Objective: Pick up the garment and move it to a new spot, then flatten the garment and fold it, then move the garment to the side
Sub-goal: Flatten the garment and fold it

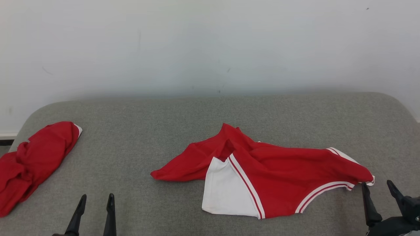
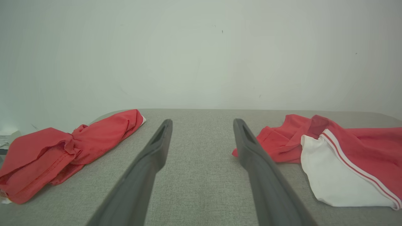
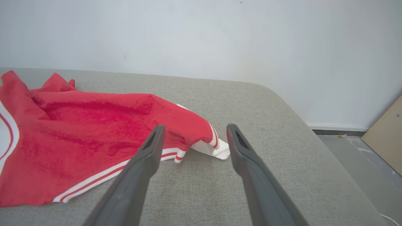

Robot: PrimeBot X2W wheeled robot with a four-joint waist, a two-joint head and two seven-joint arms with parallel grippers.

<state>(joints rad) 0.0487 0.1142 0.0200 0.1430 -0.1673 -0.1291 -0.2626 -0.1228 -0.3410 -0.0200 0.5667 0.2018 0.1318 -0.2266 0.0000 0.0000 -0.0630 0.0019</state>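
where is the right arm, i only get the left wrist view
Observer: The right gripper sits at the striped right corner of the red and white garment, jaws open.
Operator: what's past that end
Observer: The grey cushion rounds off there, then floor and a tan board.
Operator: is that corner flat
Observer: No, a white flap pokes out from under the red hem.

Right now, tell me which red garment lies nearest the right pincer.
The red-and-white garment with striped trim; its corner almost reaches the right pincer. The plain red bundle lies far left.
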